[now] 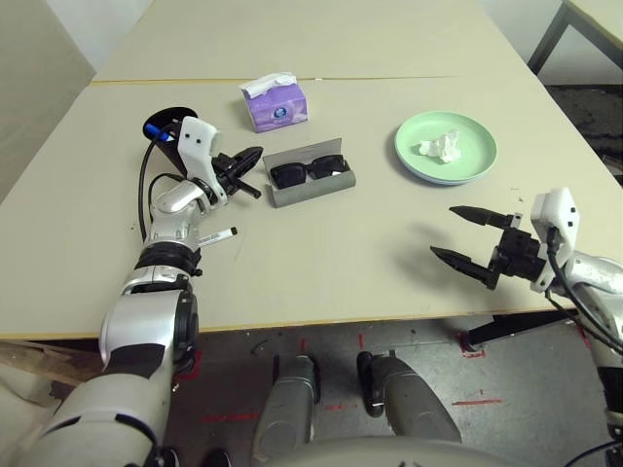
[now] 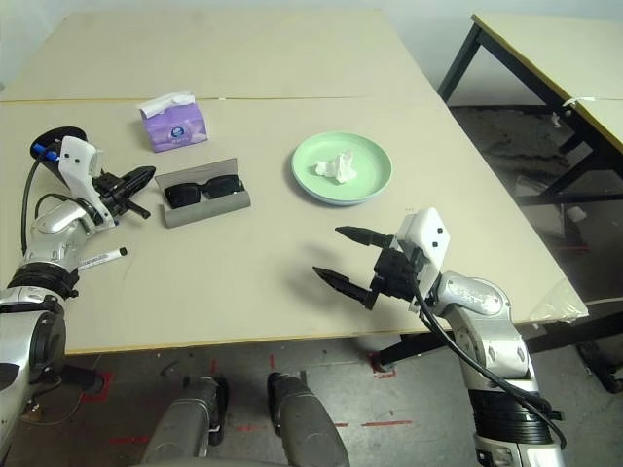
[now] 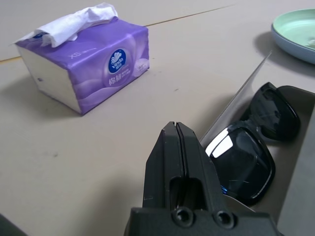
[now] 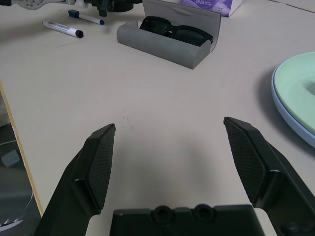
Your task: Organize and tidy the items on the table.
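Note:
The grey glasses case (image 1: 310, 181) lies open at mid-table with the black sunglasses (image 1: 306, 171) inside. My left gripper (image 1: 255, 156) is shut and empty, its tip just beside the case's left end. In the left wrist view its fingertips (image 3: 176, 130) are pressed together next to a lens. A black-capped marker (image 1: 216, 236) lies near my left forearm, and a blue-capped marker (image 4: 86, 18) lies under that gripper. The green plate (image 1: 477, 156), stacked on a pale blue one, holds the crumpled tissue (image 1: 440, 147). My right gripper (image 1: 448, 233) hovers open over the bare table (image 1: 321, 263).
A purple tissue box (image 1: 275, 105) stands behind the case, near the yellowish seam (image 1: 175, 81). The table's front edge runs beneath both forearms. A second table (image 2: 545, 39) stands off to the right, across a gap of floor.

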